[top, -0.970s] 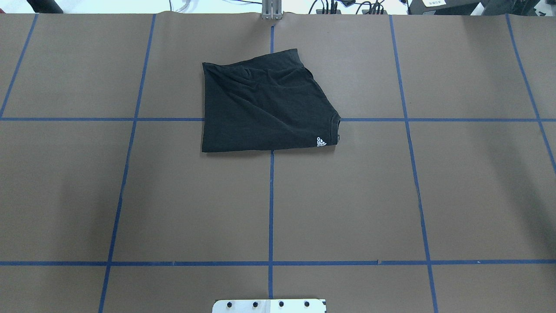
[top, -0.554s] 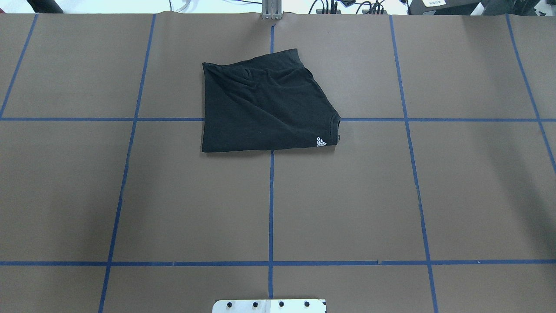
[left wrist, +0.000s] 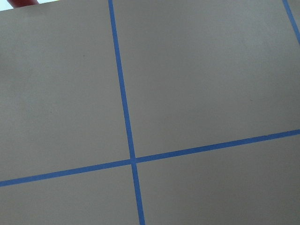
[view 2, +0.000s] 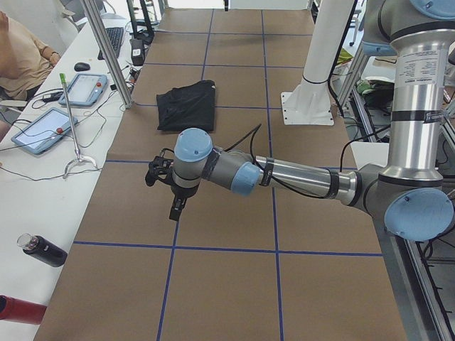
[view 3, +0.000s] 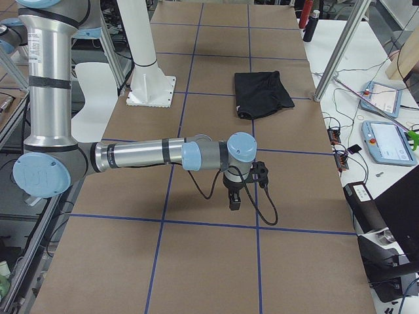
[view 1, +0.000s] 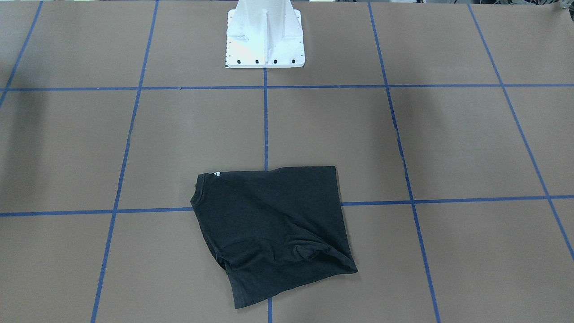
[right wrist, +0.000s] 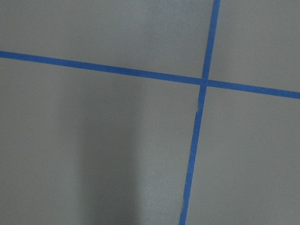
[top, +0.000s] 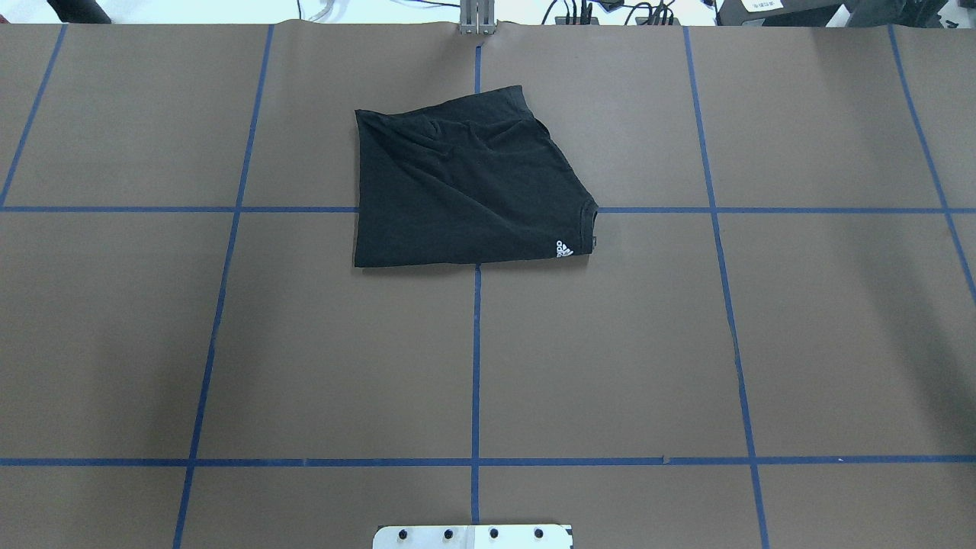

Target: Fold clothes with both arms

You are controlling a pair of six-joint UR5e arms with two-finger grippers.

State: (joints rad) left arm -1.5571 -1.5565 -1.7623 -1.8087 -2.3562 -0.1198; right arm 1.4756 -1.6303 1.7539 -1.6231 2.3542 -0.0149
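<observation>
The black T-shirt (top: 465, 191) lies folded into a rough rectangle on the brown table, at the far middle in the overhead view. A small white logo (top: 564, 249) shows by its collar corner; no other logo shows. The shirt also shows in the front-facing view (view 1: 273, 229), the left view (view 2: 186, 105) and the right view (view 3: 262, 93). My left gripper (view 2: 176, 206) hangs over bare table, well short of the shirt. My right gripper (view 3: 234, 199) does the same at the other end. Both show only in the side views, so I cannot tell whether they are open or shut.
The white base pedestal (view 1: 264, 40) stands at the robot's edge. Blue tape lines (top: 476, 366) grid the brown table. Beside the table are tablets (view 2: 43, 130), bottles (view 2: 43, 250), a metal pole (view 2: 106, 53) and a seated person (view 2: 18, 53).
</observation>
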